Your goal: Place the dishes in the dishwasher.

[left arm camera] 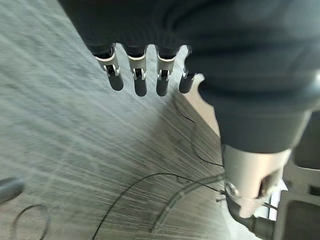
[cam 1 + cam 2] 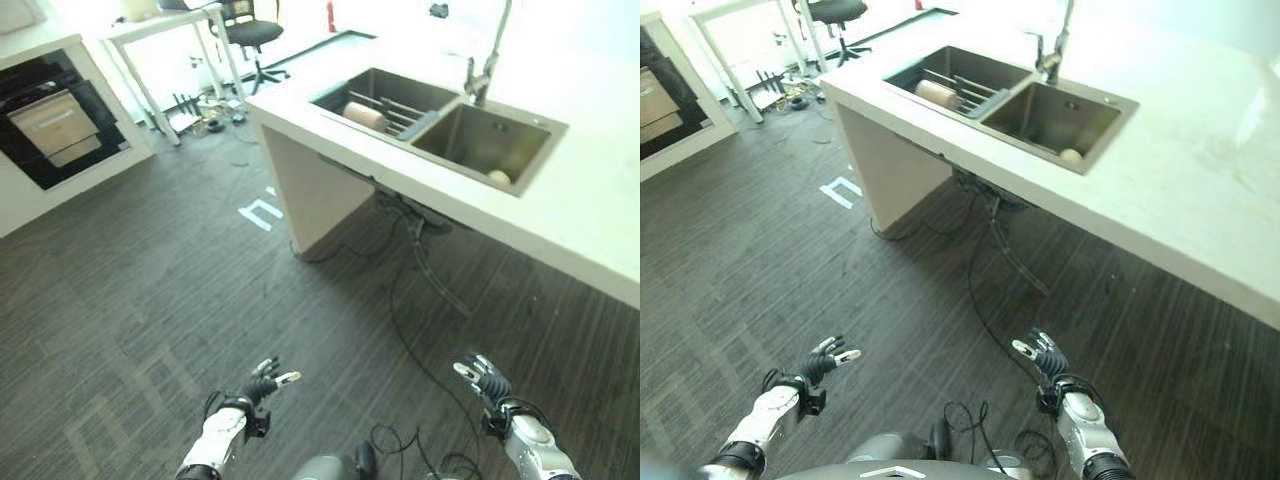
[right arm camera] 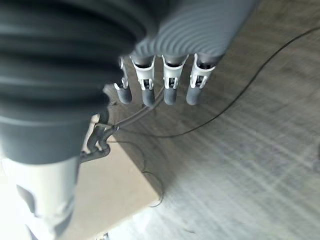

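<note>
A thick beige cylinder (image 2: pixel 365 115) lies on a wire rack in the left basin of the sink (image 2: pixel 440 100), set in a pale counter (image 2: pixel 590 200). A small pale round item (image 2: pixel 498 177) rests in the right basin. A dark open appliance with a pulled-out pale drawer (image 2: pixel 55 125) stands at the far left by the wall. My left hand (image 2: pixel 265 382) and right hand (image 2: pixel 482 376) hang low over the dark floor, well short of the counter. Both are open with relaxed fingers (image 1: pixel 140 80) (image 3: pixel 170 87) and hold nothing.
A tall faucet (image 2: pixel 487 55) rises behind the sink. Loose cables and a pipe (image 2: pixel 420 240) hang under the counter beside its slanted support panel (image 2: pixel 310 190). A white mark (image 2: pixel 262 212) is on the floor. An office chair (image 2: pixel 250 35) and a white table (image 2: pixel 165 35) stand at the back.
</note>
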